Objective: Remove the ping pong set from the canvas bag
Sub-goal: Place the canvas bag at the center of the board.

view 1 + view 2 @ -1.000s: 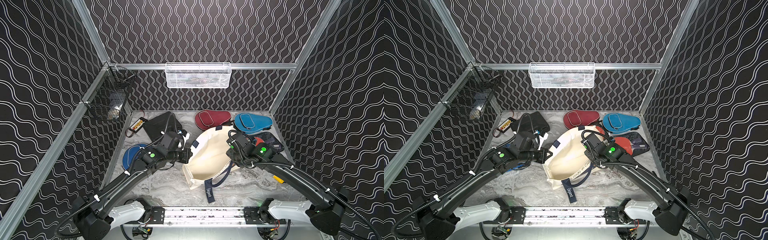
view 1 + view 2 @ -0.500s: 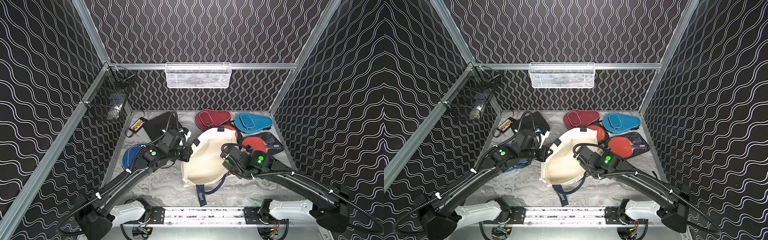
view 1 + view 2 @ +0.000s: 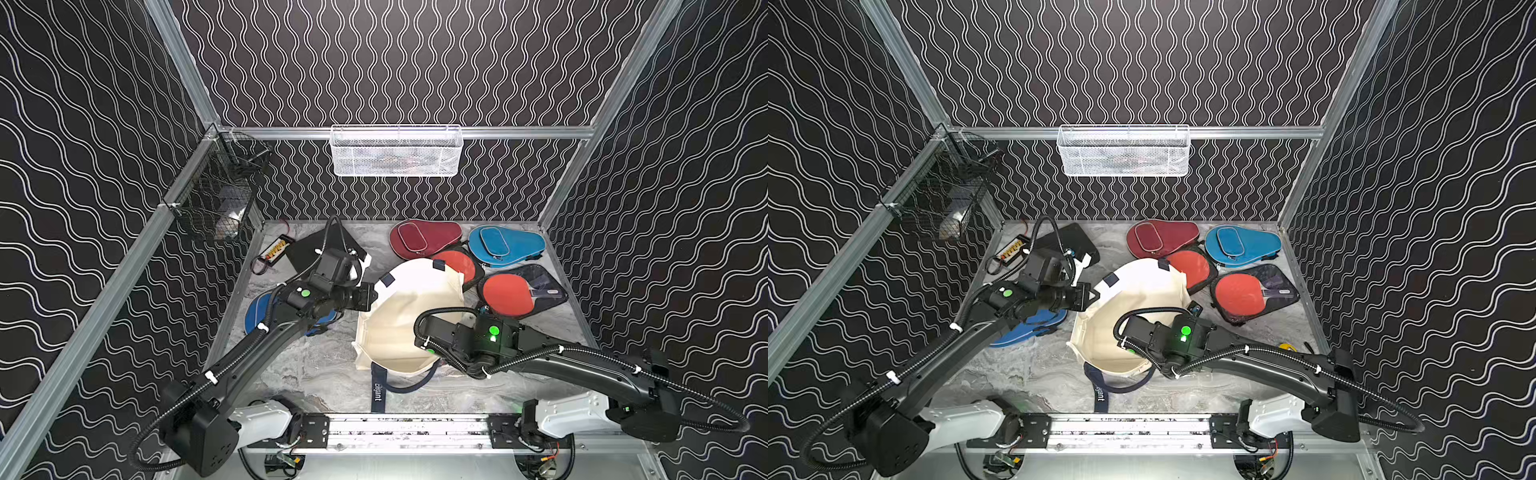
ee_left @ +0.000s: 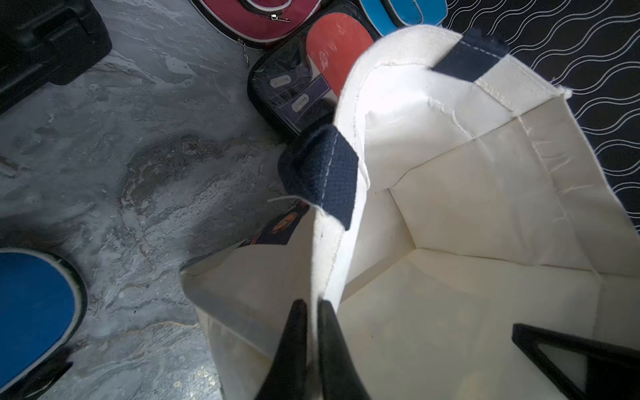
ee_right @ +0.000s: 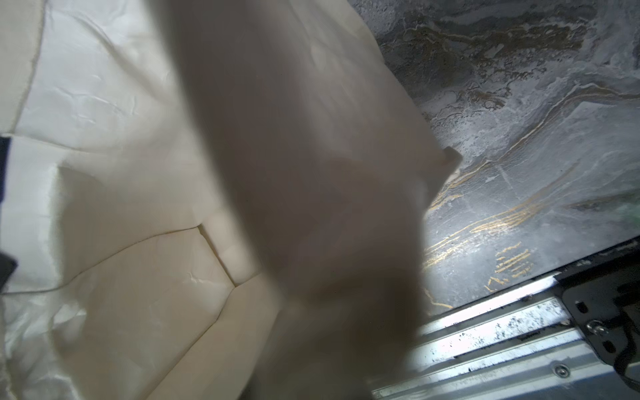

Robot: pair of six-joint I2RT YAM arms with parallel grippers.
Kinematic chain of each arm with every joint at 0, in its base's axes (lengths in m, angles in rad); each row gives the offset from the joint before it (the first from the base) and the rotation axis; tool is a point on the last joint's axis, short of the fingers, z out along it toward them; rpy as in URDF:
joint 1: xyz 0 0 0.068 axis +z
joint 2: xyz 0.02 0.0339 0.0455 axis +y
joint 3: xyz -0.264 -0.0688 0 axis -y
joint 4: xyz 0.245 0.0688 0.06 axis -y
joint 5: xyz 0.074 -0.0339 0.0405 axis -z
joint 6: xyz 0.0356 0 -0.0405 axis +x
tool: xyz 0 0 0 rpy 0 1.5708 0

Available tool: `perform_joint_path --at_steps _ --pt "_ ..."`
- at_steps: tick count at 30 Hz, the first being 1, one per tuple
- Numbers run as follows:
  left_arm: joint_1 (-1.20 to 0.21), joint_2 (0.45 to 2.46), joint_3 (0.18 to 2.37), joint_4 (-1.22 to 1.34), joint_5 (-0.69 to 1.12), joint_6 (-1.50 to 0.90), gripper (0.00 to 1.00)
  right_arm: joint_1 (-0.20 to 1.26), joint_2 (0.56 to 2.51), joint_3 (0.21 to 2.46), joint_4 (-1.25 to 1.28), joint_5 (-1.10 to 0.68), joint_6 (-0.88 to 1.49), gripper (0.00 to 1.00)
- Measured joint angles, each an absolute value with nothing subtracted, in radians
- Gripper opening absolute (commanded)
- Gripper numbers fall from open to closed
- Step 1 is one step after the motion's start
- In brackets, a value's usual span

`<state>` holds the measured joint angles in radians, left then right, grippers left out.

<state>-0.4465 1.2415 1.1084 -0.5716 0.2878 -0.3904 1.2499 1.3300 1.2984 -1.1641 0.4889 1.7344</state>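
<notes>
Ping pong set (image 3: 521, 293) lies on the bench (image 3: 316, 365) beside the canvas bag (image 3: 409, 303) (interior looks empty). Left pincer (image 4: 311, 306) clamped on rim, likely propping the mouth; right pincer (image 3: 429, 352) at near rim, can't tell its state.

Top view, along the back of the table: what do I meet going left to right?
Yellow-and-black connector board → black case → maroon paddle cover → light blue paddle cover.
</notes>
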Motion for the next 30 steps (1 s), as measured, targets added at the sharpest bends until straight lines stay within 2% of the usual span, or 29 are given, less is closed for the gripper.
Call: perform_joint_path --at_steps 3,6,14,22,25,30 --pt "-0.446 1.253 1.111 -0.56 0.311 -0.39 0.0 1.25 1.327 1.35 -1.168 0.517 1.707 0.65" --pt "-0.446 1.257 1.115 -0.557 0.323 -0.384 0.0 1.25 1.307 1.401 -1.167 0.546 1.647 0.77" --pt "-0.446 1.295 1.135 -0.555 0.328 -0.363 0.0 1.238 1.177 1.467 -1.053 0.562 1.414 0.96" --pt "-0.446 1.316 1.137 -0.549 0.329 -0.361 0.0 1.196 1.106 1.566 -0.933 0.593 1.122 0.99" --pt "-0.446 1.313 1.129 -0.544 0.344 -0.342 0.0 1.056 1.122 1.599 -0.908 0.565 1.011 0.99" --pt "-0.451 1.286 1.123 -0.541 0.388 -0.311 0.0 0.726 1.117 1.568 -0.873 0.399 0.865 0.99"
